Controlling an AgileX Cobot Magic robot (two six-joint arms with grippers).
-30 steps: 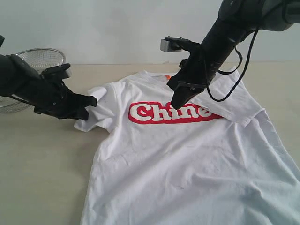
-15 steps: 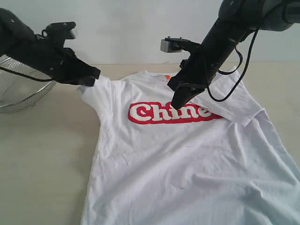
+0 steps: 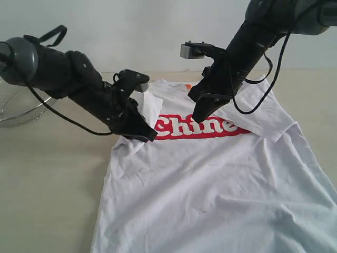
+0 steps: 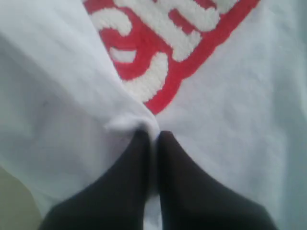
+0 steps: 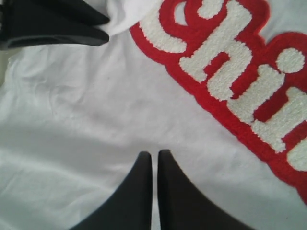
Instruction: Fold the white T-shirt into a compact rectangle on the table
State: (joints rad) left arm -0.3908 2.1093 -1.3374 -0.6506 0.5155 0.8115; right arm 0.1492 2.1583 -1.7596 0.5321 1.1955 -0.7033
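Observation:
The white T-shirt [image 3: 221,174] lies face up on the table [image 3: 47,174], with its red-and-white lettering [image 3: 205,126] across the chest and an orange neck tag [image 3: 188,85]. My left gripper [image 3: 149,136] is shut on the shirt's left sleeve, which is folded in over the start of the lettering. The left wrist view shows white cloth bunched at that gripper [image 4: 153,136]. My right gripper [image 3: 197,117] is shut, its tips low over the chest just above the lettering. In the right wrist view nothing lies between the fingers of this gripper [image 5: 154,155]. The right sleeve [image 3: 253,110] lies folded inward.
A round wire-mesh basket [image 3: 16,110] stands at the far left, behind the left arm. Bare tabletop runs along the shirt's left side. The shirt's lower part spreads to the front and right edges of the exterior view.
My left gripper lifted the left sleeve off the table, then carried it right and down onto the chest, covering the left edge of the lettering. The right arm has not moved.

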